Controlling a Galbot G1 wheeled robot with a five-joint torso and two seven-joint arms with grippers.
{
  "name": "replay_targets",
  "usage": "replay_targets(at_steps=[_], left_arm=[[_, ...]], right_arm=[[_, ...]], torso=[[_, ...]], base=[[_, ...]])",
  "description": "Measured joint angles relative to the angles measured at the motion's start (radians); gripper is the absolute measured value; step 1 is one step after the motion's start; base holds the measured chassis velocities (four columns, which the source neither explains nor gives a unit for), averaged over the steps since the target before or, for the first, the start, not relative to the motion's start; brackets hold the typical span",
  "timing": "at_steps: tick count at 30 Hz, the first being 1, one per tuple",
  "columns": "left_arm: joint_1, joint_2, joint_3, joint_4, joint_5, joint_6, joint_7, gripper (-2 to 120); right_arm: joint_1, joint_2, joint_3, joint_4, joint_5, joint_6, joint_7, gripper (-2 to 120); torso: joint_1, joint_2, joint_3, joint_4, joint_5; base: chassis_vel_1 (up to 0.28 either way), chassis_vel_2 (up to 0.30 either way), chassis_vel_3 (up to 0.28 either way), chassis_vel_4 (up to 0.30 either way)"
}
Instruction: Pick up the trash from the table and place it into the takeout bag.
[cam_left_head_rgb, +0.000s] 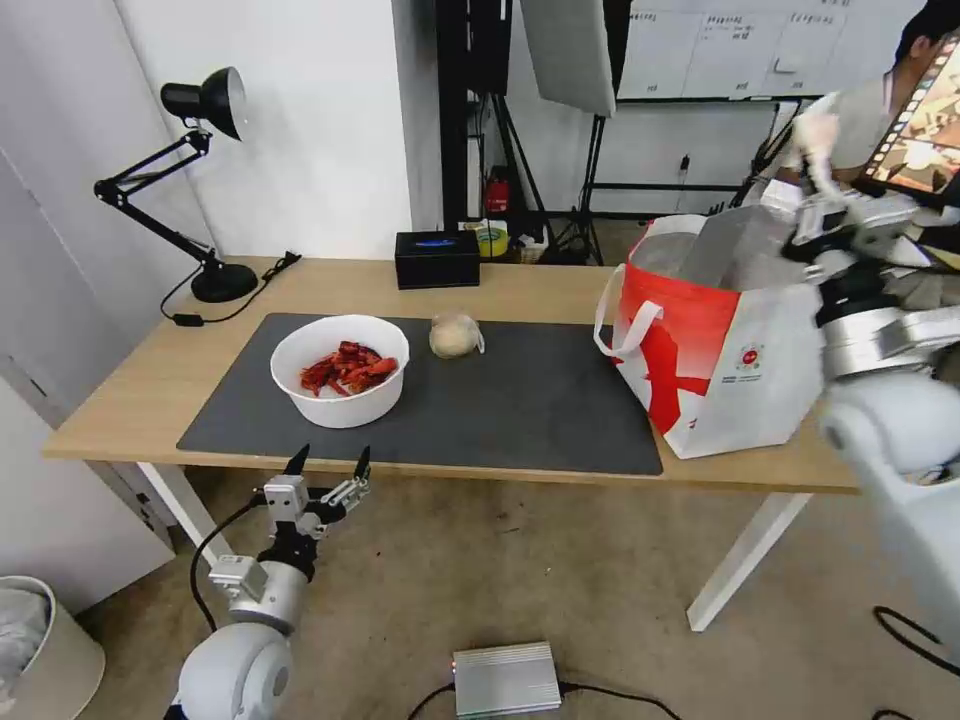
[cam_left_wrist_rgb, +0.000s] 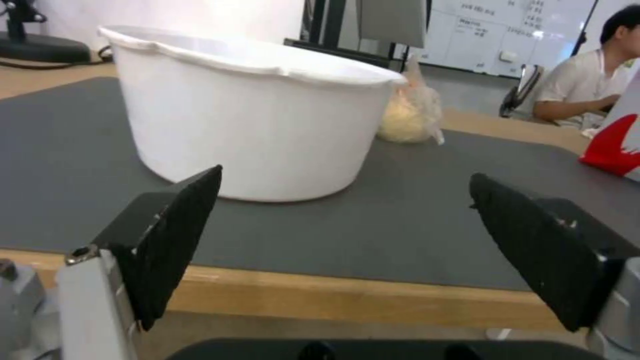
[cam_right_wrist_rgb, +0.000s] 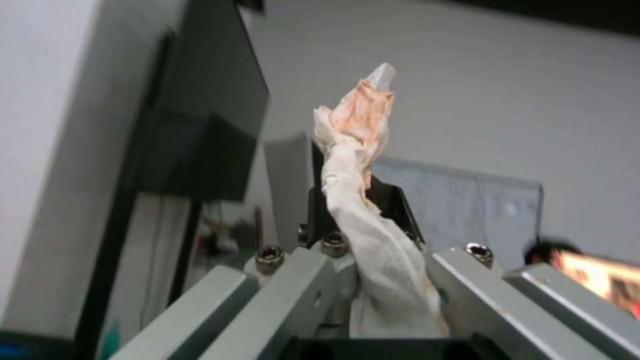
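Right end effector (cam_right_wrist_rgb: 363, 210) pinches a crumpled, orange-stained tissue (cam_right_wrist_rgb: 363, 165); left end effector (cam_left_wrist_rgb: 347, 235) gapes empty, ribbed black pads apart.

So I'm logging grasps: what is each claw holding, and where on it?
Right claw pinches the crumpled tissue at its lower end, above the takeout bag. Left claw is open, holding nothing.

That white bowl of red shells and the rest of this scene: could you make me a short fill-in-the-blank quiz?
1. The round white bowl of red shells sits on a dark grey ____.
2. The plastic-wrapped beige lump lies between the bowl and the white and red takeout ____.
3. The right gripper is shut on a crumpled white ____.
4. The left gripper has its fingers ____.

Missing words: mat, bag, tissue, open.
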Motion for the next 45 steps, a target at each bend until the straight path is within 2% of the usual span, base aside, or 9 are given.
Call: replay_targets(at_steps=[5,12,17,19,20,27,39,41,45], left_arm=[[0.004,-0.009,0.008,-0.005,0.002,-0.002,0.002,100],[0.003,-0.021,0.012,0.001,0.003,-0.006,0.016,100],[0.001,-0.025,0.014,-0.006,0.003,-0.006,0.019,100],[0.000,-0.025,0.013,-0.007,0.003,-0.007,0.019,100],[-0.001,-0.025,0.009,-0.013,0.003,-0.006,0.019,100],[0.003,-0.023,-0.004,-0.029,-0.002,-0.006,0.019,100],[0.015,-0.021,-0.021,-0.041,-0.007,-0.005,0.020,100],[0.015,-0.021,-0.021,-0.041,-0.007,-0.005,0.020,100],[0.009,-0.020,-0.020,-0.042,-0.007,-0.004,0.020,100]], right_arm=[[0.028,-0.083,0.014,0.026,0.164,-0.204,0.062,0],[0.064,-0.136,0.014,0.027,0.338,-0.351,0.101,0],[0.172,-0.160,-0.055,-0.008,0.493,-0.470,0.173,0],[0.230,-0.160,-0.103,-0.029,0.542,-0.500,0.206,0],[0.314,-0.156,-0.177,-0.062,0.616,-0.539,0.246,0],[0.462,-0.122,-0.309,-0.151,0.773,-0.626,0.338,0],[0.495,-0.077,-0.350,-0.185,0.848,-0.702,0.439,0],[0.498,-0.077,-0.351,-0.185,0.858,-0.708,0.451,3],[0.501,-0.077,-0.347,-0.184,0.885,-0.721,0.483,22]], torso=[[0.000,0.000,0.000,0.0003,-0.0003],[0.000,0.000,0.000,0.0001,-0.0003],[0.000,0.000,0.000,-0.0001,-0.0003],[0.000,0.000,0.000,0.0000,-0.0003],[0.000,0.000,0.000,0.0004,-0.0003],[0.000,0.000,0.000,0.0001,-0.0003],[0.000,0.000,0.000,0.0002,-0.0003],[0.000,0.000,0.000,0.0001,-0.0003],[0.000,0.000,0.000,0.0001,-0.0003]], base=[[0.000,0.000,0.000,0.000],[0.000,0.000,0.000,0.000],[0.000,0.000,0.000,0.000],[0.000,0.000,0.000,0.000],[0.000,0.000,0.000,0.000],[0.000,0.000,0.000,0.000],[0.000,0.000,0.000,0.000],[0.000,0.000,0.000,0.000],[0.000,0.000,0.000,0.000]])
